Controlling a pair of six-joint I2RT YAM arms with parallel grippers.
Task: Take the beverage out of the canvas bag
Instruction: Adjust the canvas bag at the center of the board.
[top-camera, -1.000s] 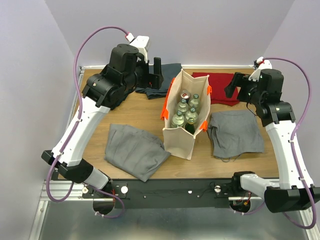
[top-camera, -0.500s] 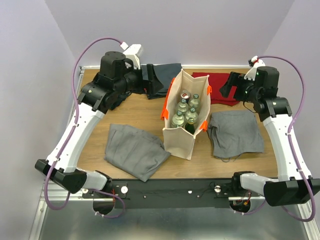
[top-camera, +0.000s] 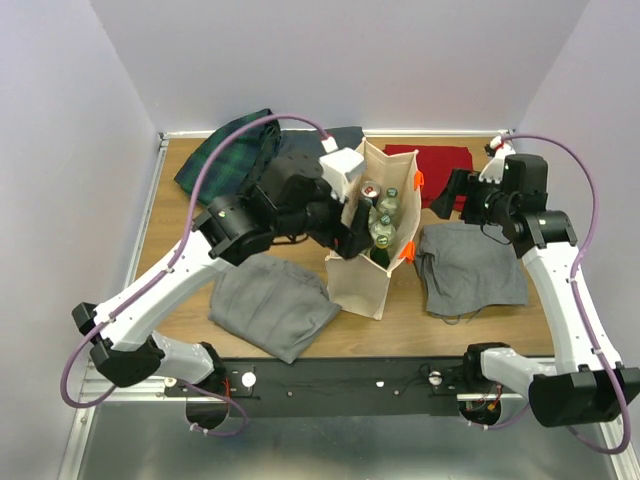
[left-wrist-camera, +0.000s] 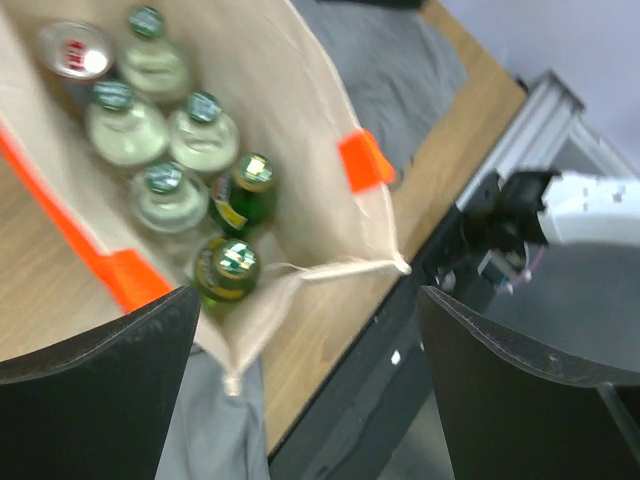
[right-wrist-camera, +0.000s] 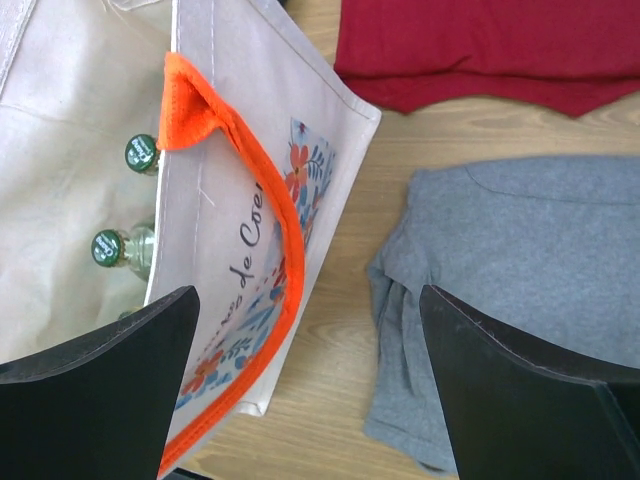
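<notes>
Seven drinks stand upright in the canvas bag (top-camera: 358, 285), which sits open-mouthed mid-table between both arms, so either can reach in from above: four clear bottles (left-wrist-camera: 115, 122) with green caps, two green glass bottles (left-wrist-camera: 243, 195) nearest the front wall, one can (left-wrist-camera: 75, 48) at the far end. Left gripper (top-camera: 350, 232) hangs over the bag's left rim, slanting sideways toward the mouth, jaws spread wide and empty; probably lining up for a reach to a bottle neck, with the green pair closest under it. Right gripper (top-camera: 455, 190) sits off the bag's right side, facing the printed wall and orange handle (right-wrist-camera: 215, 120), also fully spread with nothing in it; likely parked there to brace the bag if it tips, not touching it as far as I can tell. Grey cloths (top-camera: 265, 305) lie flat either side of the bag, red cloth (top-camera: 430, 165) and plaid cloth (top-camera: 225, 165) at the back; nothing lifted out yet
</notes>
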